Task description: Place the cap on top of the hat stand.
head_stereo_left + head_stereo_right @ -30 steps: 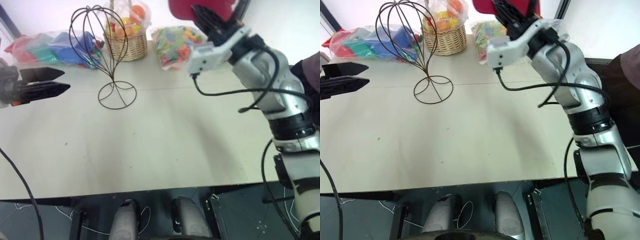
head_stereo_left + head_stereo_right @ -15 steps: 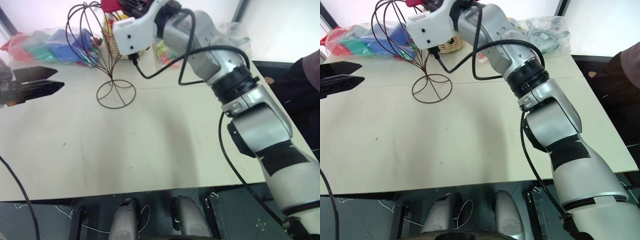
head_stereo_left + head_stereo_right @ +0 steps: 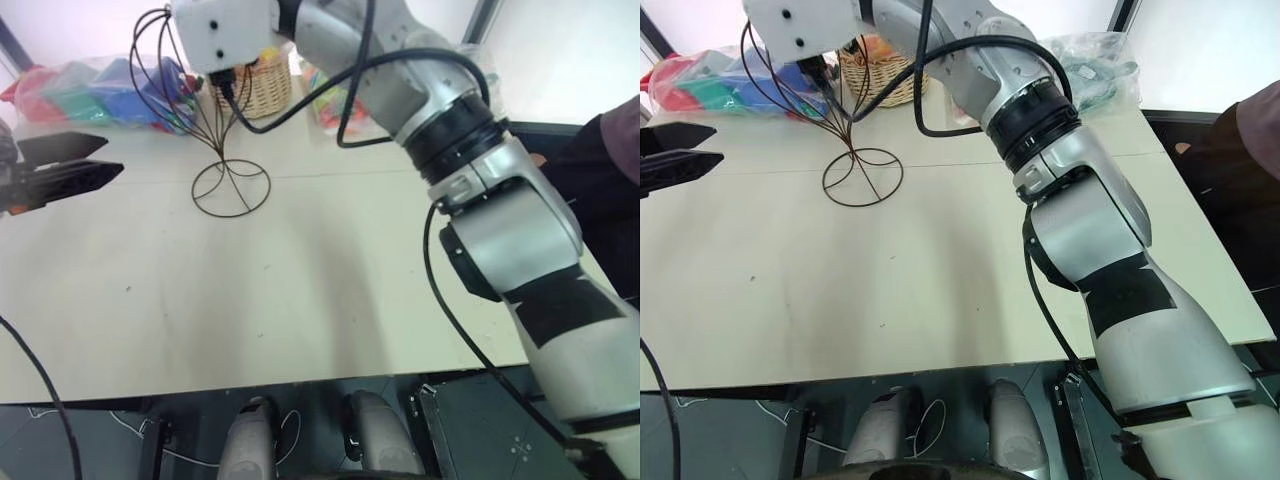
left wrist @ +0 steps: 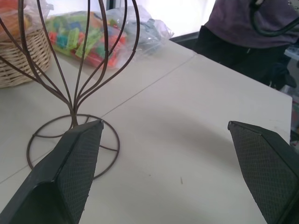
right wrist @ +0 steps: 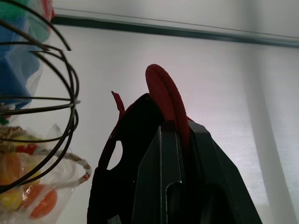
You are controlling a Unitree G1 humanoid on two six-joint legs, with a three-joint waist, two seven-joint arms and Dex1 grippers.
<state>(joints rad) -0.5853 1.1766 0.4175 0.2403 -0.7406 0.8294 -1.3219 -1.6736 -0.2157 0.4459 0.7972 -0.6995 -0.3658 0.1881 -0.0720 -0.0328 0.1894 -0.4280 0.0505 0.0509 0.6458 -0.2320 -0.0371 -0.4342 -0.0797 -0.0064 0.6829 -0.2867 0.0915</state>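
The dark red cap [image 5: 163,88] is pinched at its edge in my shut right gripper [image 5: 180,128], held up in the air. In the right wrist view the balloon-shaped wire head of the hat stand [image 5: 51,107] sits close beside the cap. The stand [image 3: 229,187] rests on the table at the back left, its round base flat. My right arm reaches across above the stand's head, and its wrist [image 3: 220,30] is at the top edge of the head view. My left gripper [image 3: 88,160] hovers open to the stand's left, level with its stem, with nothing between its fingers [image 4: 74,163].
A wicker basket [image 3: 262,88] of fruit stands just behind the stand. Bags of coloured toys [image 3: 110,90] lie at the back left and another bag [image 3: 1090,60] at the back right. A person [image 3: 620,150] is at the table's right edge. The table [image 3: 300,300] is pale.
My right arm has swung left and up with the cap, from right of the basket to over the hat stand's head. The left gripper has stayed in place.
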